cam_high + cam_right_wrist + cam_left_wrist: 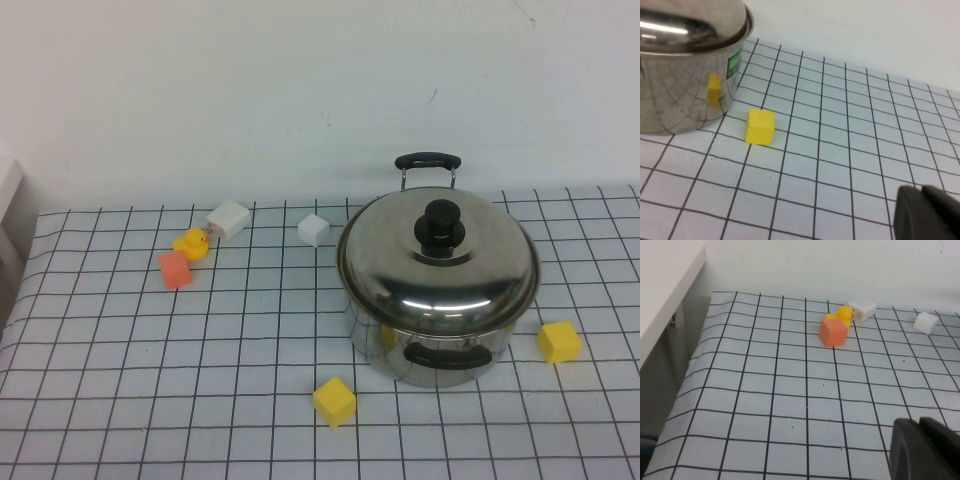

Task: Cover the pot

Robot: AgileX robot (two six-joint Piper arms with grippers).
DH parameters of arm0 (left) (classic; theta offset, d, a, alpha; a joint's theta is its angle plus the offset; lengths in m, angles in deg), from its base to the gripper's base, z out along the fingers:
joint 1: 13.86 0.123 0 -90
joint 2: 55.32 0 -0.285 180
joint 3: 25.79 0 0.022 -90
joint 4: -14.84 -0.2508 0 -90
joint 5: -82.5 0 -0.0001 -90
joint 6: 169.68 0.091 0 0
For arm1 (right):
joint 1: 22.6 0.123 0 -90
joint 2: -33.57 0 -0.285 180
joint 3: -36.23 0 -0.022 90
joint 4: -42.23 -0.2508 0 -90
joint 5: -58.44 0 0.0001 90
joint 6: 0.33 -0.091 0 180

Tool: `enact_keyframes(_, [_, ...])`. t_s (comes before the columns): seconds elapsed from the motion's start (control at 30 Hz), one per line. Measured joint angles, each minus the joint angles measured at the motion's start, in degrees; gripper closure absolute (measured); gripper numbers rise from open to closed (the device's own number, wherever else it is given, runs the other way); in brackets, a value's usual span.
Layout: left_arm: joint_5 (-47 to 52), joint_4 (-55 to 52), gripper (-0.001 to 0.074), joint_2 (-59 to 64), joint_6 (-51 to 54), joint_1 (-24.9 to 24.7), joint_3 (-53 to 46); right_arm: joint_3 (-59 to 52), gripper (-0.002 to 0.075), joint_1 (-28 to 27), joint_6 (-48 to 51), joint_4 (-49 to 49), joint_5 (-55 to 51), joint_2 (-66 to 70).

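Note:
The large shiny steel pot point(430, 345) stands at the right middle of the checked cloth, with a black handle point(428, 160) at the back and another at the front. The domed steel lid point(440, 265) with a black knob point(439, 225) sits on top of it. The pot also shows in the right wrist view point(680, 95) with the lid's rim point(695, 30) on it. Neither arm shows in the high view. My left gripper point(920, 426) hangs shut and empty over the cloth's left part. My right gripper point(922, 192) hangs shut and empty to the right of the pot.
A yellow cube point(334, 401) lies in front of the pot, another point(559, 341) to its right point(760, 127). An orange cube point(175, 269), a yellow duck point(192, 243) and two white blocks point(229, 220) point(313, 229) lie at the back left. A white shelf edge point(665, 295) borders the table's left.

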Motion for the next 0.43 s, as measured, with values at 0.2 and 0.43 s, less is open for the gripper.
enact_keyframes(0.2, [0.0, 0.0, 0.0736, 0.0, 0.1, 0.0, 0.0, 0.0, 0.0717, 0.0, 0.0, 0.0, 0.0, 0.0])
enact_keyframes(0.43, [0.0, 0.0, 0.0736, -0.1, 0.4, 0.0, 0.0, 0.0, 0.0717, 0.0, 0.0, 0.0, 0.0, 0.0])
